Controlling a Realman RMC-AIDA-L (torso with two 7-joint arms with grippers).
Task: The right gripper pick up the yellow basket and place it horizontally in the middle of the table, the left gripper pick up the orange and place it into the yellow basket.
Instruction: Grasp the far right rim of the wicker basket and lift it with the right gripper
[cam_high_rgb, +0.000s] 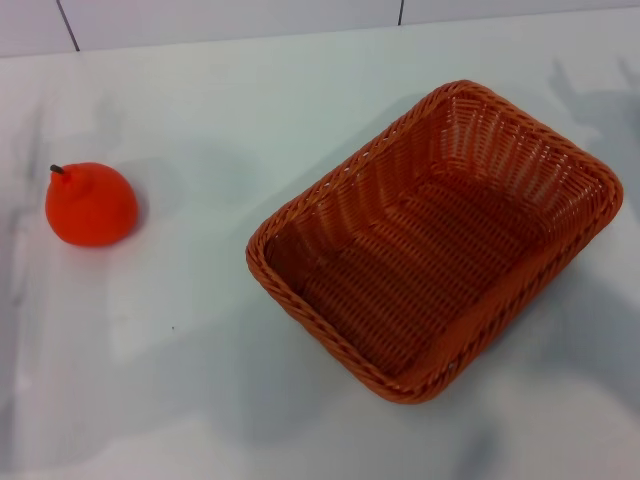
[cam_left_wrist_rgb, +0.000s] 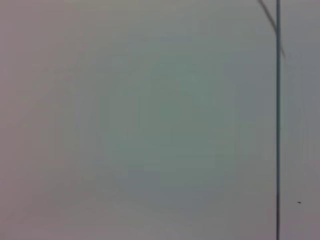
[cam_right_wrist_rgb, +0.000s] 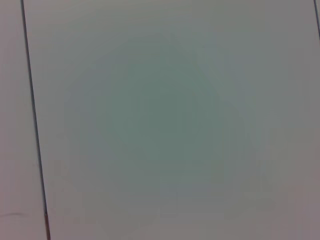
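Observation:
The basket (cam_high_rgb: 435, 240), an orange-brown woven rectangle with a braided rim, lies empty on the white table (cam_high_rgb: 200, 380), right of centre and turned at a slant. The orange (cam_high_rgb: 90, 205), round with a bump and a short dark stem, sits on the table at the far left, well apart from the basket. Neither gripper shows in the head view. Both wrist views show only a plain pale surface with a thin dark seam, and no fingers.
The table's far edge meets a tiled wall (cam_high_rgb: 230, 15) at the top of the head view. Faint grey shadows lie on the tabletop around the basket and at the right.

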